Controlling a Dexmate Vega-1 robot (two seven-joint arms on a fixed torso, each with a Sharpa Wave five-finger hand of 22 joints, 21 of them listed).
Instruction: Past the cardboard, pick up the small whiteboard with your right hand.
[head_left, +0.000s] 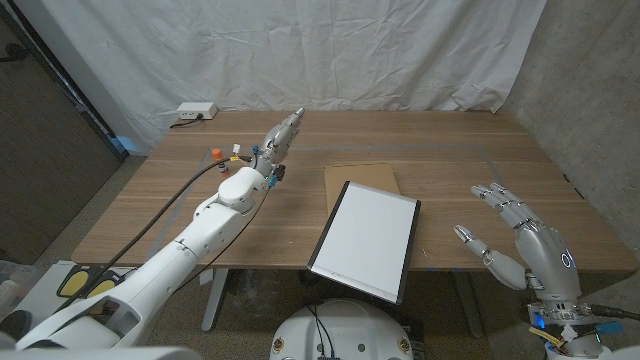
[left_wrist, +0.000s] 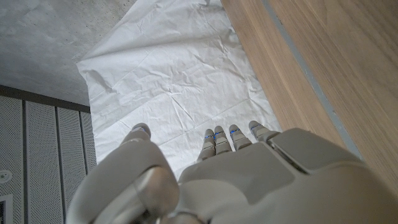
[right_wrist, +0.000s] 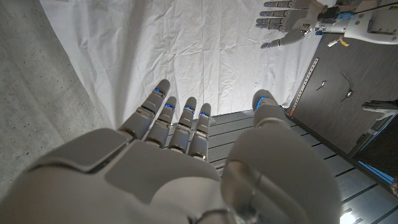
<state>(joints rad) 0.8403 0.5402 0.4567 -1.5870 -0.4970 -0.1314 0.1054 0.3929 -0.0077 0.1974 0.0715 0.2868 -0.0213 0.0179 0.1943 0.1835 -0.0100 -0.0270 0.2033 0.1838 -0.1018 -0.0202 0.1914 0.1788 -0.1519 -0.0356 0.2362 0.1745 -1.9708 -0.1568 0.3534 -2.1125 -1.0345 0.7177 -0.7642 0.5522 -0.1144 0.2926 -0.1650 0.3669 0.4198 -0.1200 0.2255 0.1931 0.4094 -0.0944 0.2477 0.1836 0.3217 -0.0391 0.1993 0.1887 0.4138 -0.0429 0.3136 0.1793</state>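
The small whiteboard (head_left: 366, 240), white with a dark frame, lies on the wooden table (head_left: 450, 150) near its front edge, a corner hanging over. It overlaps a brown cardboard sheet (head_left: 360, 178) lying just behind it. My right hand (head_left: 515, 240) hovers to the right of the whiteboard, fingers spread, holding nothing; its fingers (right_wrist: 177, 118) reach out straight in the right wrist view. My left hand (head_left: 282, 135) is stretched out over the far left part of the table, fingers extended and empty, and its fingers (left_wrist: 233, 138) point toward the white backdrop.
A white power strip (head_left: 195, 112) sits at the table's far left corner. A white cloth backdrop (head_left: 330, 50) hangs behind the table. My left hand (right_wrist: 280, 22) also appears in the right wrist view. Bare wood lies between the whiteboard and my right hand.
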